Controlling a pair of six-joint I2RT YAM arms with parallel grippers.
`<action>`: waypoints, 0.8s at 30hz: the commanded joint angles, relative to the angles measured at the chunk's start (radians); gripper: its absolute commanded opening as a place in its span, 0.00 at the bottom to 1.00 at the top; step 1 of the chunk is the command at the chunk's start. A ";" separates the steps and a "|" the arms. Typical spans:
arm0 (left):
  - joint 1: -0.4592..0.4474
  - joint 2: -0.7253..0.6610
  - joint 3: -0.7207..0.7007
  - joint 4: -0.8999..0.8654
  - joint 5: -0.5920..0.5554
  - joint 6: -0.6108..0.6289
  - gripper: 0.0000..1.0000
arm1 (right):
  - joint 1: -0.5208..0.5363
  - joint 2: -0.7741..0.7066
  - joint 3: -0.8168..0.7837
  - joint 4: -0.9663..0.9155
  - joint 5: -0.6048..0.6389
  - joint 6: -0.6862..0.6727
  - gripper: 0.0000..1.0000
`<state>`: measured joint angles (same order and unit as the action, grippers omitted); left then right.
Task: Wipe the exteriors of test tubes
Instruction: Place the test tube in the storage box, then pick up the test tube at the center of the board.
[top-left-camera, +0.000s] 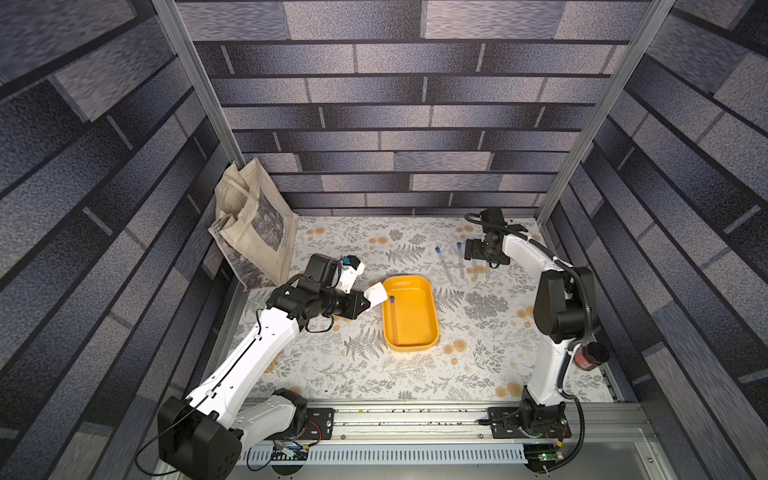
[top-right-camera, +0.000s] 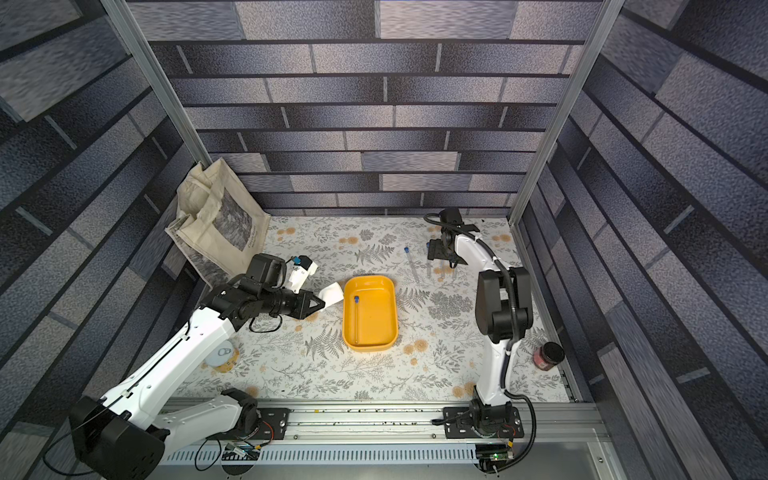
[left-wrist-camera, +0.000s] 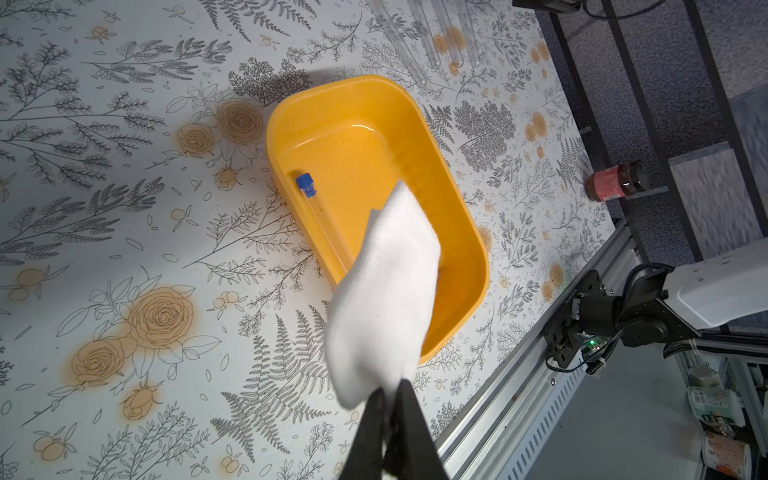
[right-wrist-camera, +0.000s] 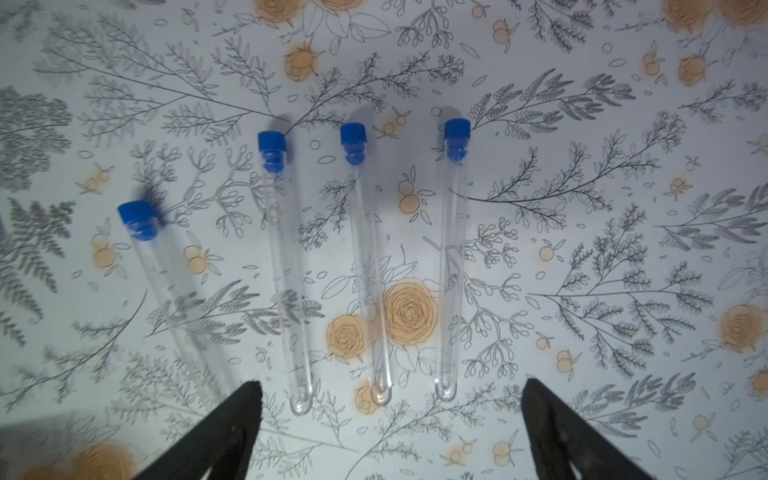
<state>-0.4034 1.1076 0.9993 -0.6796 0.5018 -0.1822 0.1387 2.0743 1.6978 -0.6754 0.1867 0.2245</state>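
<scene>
One test tube (left-wrist-camera: 324, 224) lies in the yellow tray (top-left-camera: 409, 277), along its wall, so I judge that one finished. The four test tubes (right-wrist-camera: 451, 257) side by side on the bench (top-left-camera: 374, 374) are left to wipe. The left gripper (left-wrist-camera: 390, 390) is clenched on a white cloth (left-wrist-camera: 386, 291) beside the tray. The right gripper (right-wrist-camera: 390, 385) hangs spread wide above the four. A tote bag (top-left-camera: 253, 224) and a jar (top-left-camera: 590, 357) sit well apart; only the tubes' closeness looks awkward.
</scene>
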 joint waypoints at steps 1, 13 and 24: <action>-0.016 -0.030 -0.011 0.014 0.018 0.036 0.10 | -0.038 0.087 0.115 -0.067 -0.023 0.002 0.84; -0.004 -0.023 -0.018 0.019 0.015 0.050 0.11 | -0.086 0.315 0.452 -0.208 0.017 -0.065 0.55; 0.012 -0.021 -0.022 0.024 0.023 0.055 0.11 | -0.119 0.416 0.553 -0.233 -0.066 -0.119 0.45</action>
<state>-0.3981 1.0893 0.9901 -0.6647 0.5022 -0.1566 0.0292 2.4500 2.1929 -0.8619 0.1406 0.1314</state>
